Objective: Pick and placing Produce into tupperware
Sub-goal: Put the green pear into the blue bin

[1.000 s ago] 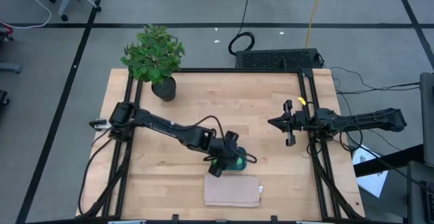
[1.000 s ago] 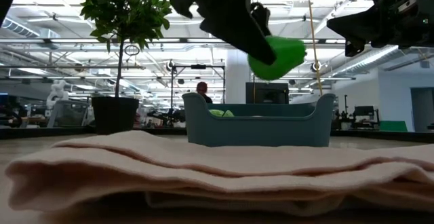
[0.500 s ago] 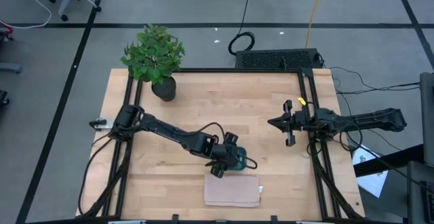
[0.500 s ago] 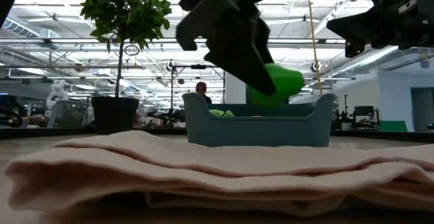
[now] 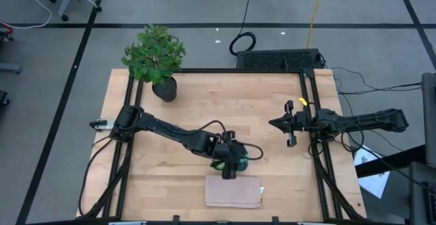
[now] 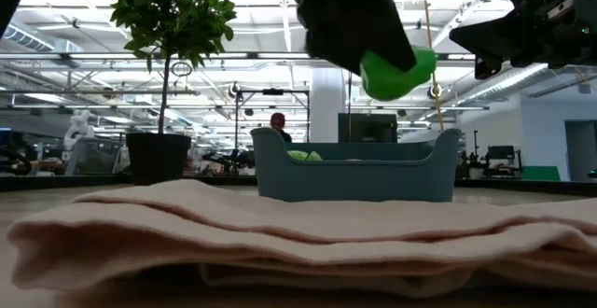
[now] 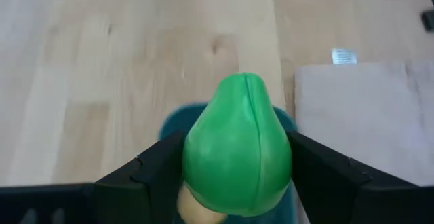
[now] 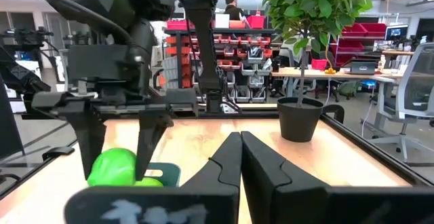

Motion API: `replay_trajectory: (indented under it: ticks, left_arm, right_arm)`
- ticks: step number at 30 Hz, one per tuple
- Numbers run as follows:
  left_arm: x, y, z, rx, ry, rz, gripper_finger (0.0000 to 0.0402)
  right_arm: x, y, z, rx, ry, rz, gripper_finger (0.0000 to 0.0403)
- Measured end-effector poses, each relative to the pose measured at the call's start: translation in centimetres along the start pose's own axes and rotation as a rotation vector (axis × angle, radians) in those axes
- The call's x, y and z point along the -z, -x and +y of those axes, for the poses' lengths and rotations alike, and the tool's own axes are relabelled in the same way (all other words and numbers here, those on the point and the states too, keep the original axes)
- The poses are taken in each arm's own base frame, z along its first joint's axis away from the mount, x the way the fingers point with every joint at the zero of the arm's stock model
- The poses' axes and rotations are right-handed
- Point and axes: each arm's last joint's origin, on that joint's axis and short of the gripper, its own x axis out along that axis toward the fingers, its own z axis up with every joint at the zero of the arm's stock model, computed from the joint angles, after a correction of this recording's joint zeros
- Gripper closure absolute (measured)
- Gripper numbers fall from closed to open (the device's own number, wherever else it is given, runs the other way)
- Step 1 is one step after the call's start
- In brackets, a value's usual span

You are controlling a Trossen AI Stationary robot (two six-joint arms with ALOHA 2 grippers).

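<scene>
My left gripper [image 5: 228, 163] hangs over the teal-blue tupperware [image 6: 354, 173], shut on a bright green pear-shaped piece of produce [image 7: 237, 153], which also shows in the low view [image 6: 396, 73]. The tupperware stands on the wood just beyond the cloth's far edge and is mostly hidden under the gripper in the high view. A lime-green piece [image 6: 300, 156] lies inside it. An orange-tan piece [image 7: 193, 205] peeks out below the green one. My right gripper [image 5: 289, 124] waits shut above the table's right side [image 8: 241, 149]. My left gripper pinches the green piece between its two fingers [image 7: 159, 173], one on each side of its wide body [image 7: 203, 163]. The fingers come from above, pointing down. The piece is lifted clear, above the tupperware's rim.
A folded beige cloth [image 5: 234, 191] lies at the near edge, right in front of the tupperware. A potted leafy plant [image 5: 157, 58] stands at the far left corner. Bare wood [image 5: 225, 109] stretches between the two arms.
My left gripper dipped with the green piece toward the tupperware's rim, then rose again and shifted slightly toward the table's right. It stayed shut on the piece throughout.
</scene>
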Motion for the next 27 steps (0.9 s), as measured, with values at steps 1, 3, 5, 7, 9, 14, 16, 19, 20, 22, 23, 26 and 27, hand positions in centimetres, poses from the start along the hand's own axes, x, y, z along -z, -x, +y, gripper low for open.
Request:
replay_trajectory:
  ticks: [1, 3, 5, 7, 9, 14, 16, 19, 20, 22, 23, 26, 27]
  left_arm:
    - [-0.1, 0.2, -0.1, 0.0, 0.036, 0.009, 0.0165]
    - [-0.2, 0.4, -0.4, 0.002, 0.095, 0.018, 0.0165]
    - [0.0, 0.6, -0.7, 0.004, 0.137, 0.034, 0.0165]
    - [0.2, 0.6, -1.0, 0.002, 0.174, 0.047, 0.0165]
    - [0.3, 0.7, -1.3, -0.024, 0.206, 0.045, 0.0165]
    - [0.7, 1.0, -1.9, -0.176, 0.288, 0.01, 0.0165]
    - [0.7, 1.1, -2.2, -0.208, 0.324, -0.012, 0.0165]
    - [1.0, 0.9, -2.9, -0.244, 0.327, -0.034, 0.0165]
    - [1.1, 0.9, -3.2, -0.249, 0.316, -0.033, 0.0165]
    - [1.4, 0.4, -3.6, -0.247, 0.308, -0.027, 0.0165]
    - [1.4, 0.3, -3.9, -0.238, 0.307, -0.03, 0.0165]
    - [2.0, -0.3, -4.6, -0.223, 0.287, -0.006, 0.0165]
    - [2.0, -0.4, -4.9, -0.216, 0.288, -0.012, 0.0165]
  right_arm:
    - [0.0, 0.0, 0.0, 0.0, 0.0, 0.0, 0.0403]
    - [0.0, 0.0, 0.0, 0.0, 0.0, 0.0, 0.0403]
    - [0.0, 0.0, 0.0, 0.0, 0.0, 0.0, 0.0403]
    - [0.0, 0.0, 0.0, 0.0, 0.003, 0.0, 0.0403]
    - [0.0, 0.0, 0.0, 0.0, 0.004, 0.0, 0.0403]
    - [0.0, 0.0, 0.0, 0.0, 0.004, 0.0, 0.0403]
    - [0.0, 0.0, 0.0, 0.0, 0.007, 0.0, 0.0403]
    - [0.0, 0.0, 0.0, 0.0, 0.008, 0.0, 0.0403]
    - [0.0, 0.0, 0.0, 0.0, 0.01, 0.0, 0.0403]
    - [0.0, 0.0, 0.0, 0.0, 0.016, 0.0, 0.0403]
    - [0.0, 0.0, 0.0, 0.0, 0.02, 0.0, 0.0403]
    - [-0.1, 0.0, 0.0, 0.001, 0.036, -0.01, 0.0403]
    - [-0.1, 0.0, 0.0, 0.001, 0.038, -0.009, 0.0403]
